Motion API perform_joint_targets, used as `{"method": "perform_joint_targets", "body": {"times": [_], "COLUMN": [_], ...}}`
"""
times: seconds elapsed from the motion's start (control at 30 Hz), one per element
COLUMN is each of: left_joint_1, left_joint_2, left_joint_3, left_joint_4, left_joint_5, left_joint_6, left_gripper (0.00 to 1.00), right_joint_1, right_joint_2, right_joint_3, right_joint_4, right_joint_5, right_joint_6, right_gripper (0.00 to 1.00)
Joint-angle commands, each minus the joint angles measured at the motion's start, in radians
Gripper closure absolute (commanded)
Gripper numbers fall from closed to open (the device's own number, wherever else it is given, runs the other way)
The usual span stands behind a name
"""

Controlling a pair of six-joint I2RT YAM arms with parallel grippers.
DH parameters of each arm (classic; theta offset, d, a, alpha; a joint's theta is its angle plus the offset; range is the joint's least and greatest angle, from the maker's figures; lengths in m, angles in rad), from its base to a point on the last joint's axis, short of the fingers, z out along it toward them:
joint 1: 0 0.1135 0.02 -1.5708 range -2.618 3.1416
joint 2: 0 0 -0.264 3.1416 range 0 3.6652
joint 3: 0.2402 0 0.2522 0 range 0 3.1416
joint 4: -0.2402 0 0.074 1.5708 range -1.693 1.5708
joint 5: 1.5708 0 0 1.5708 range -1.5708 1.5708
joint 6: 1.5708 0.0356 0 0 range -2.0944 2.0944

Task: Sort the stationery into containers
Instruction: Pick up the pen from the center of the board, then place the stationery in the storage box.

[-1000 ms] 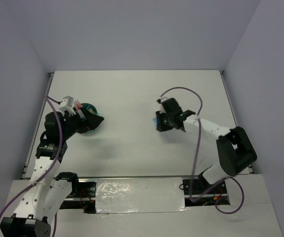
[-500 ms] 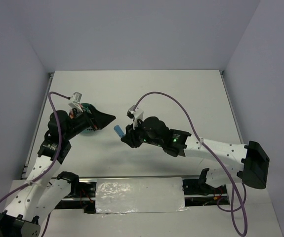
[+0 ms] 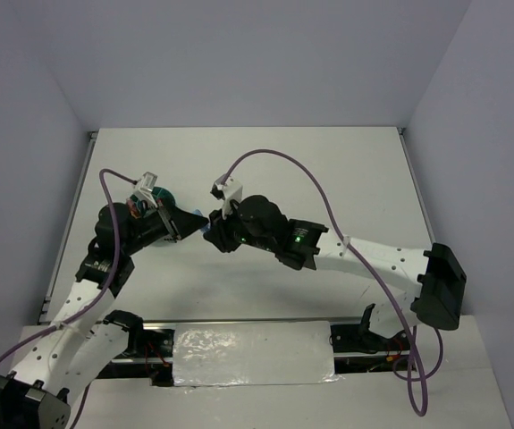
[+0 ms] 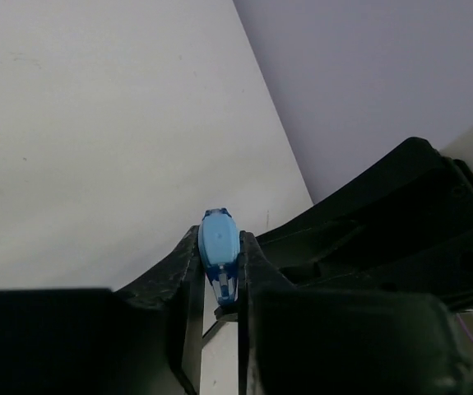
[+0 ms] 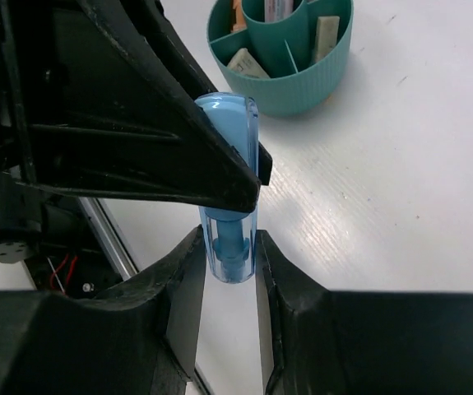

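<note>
A translucent blue eraser (image 3: 206,230) hangs above the table, between both arms. My left gripper (image 3: 199,220) is shut on one end of it; in the left wrist view the blue eraser (image 4: 218,241) sits pinched between the black fingertips of that gripper (image 4: 219,257). My right gripper (image 5: 229,257) is shut on the other end of the eraser (image 5: 234,123), and the left gripper's finger (image 5: 137,123) crosses it from the left. The round teal container (image 5: 302,92) stands just beyond, with erasers and pens in its compartments. In the top view the container (image 3: 162,194) is mostly hidden behind the left arm.
The left wall and table edge (image 3: 85,179) run close to the container. The right arm (image 3: 364,255) stretches across the middle of the table towards the left. A metal rail (image 5: 108,239) lies along the near edge under the grippers.
The right arm carried the blue eraser leftward across the table to the left gripper. The left gripper swung right to meet it and closed on the eraser's free end.
</note>
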Motion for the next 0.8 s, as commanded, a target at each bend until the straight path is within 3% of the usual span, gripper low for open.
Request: {"method": "perform_joint_targets", "body": {"times": [0.0,0.03,0.1,0.13,0.17,0.2,0.23,0.27,0.4,0.53,0.77], "left_joint_1": [-0.005,-0.005,-0.005,-0.005,-0.005,-0.005,-0.003,0.000,0.069,0.217,0.250], "left_joint_2": [0.015,0.018,0.027,0.029,0.032,0.041,0.046,0.052,0.095,0.162,0.254], "left_joint_3": [0.053,0.066,0.111,0.129,0.167,0.189,0.212,0.247,0.295,0.336,0.292], "left_joint_4": [0.002,-0.016,-0.100,-0.140,-0.185,-0.287,-0.341,-0.381,-0.464,-0.515,-0.417], "left_joint_5": [-0.001,-0.008,-0.067,-0.100,-0.216,-0.299,-0.399,-0.589,-0.844,-0.946,-1.085], "left_joint_6": [0.055,0.067,0.134,0.161,0.194,0.263,0.292,0.340,0.400,0.316,0.224], "left_gripper": [1.00,1.00,1.00,1.00,1.00,1.00,1.00,1.00,1.00,1.00,1.00], "right_joint_1": [0.006,0.006,0.003,0.003,0.000,-0.013,-0.024,-0.039,-0.102,-0.110,-0.118], "right_joint_2": [0.023,0.023,0.014,0.008,0.000,-0.024,-0.039,-0.059,-0.194,-0.266,-0.412], "right_joint_3": [0.058,0.051,0.028,-0.006,-0.023,-0.038,-0.079,-0.109,-0.250,-0.316,-0.397], "right_joint_4": [-0.014,-0.009,0.020,0.055,0.066,0.067,0.069,0.069,0.139,0.092,0.058], "right_joint_5": [0.003,0.001,-0.018,-0.019,-0.005,0.015,0.049,0.046,-0.012,-0.002,-0.017], "right_joint_6": [-0.030,-0.030,-0.030,-0.025,-0.018,0.004,0.018,0.039,0.047,0.018,-0.019], "right_gripper": [0.99,0.97,0.75,0.59,0.17,0.01,0.00,0.00,0.00,0.00,0.00]}}
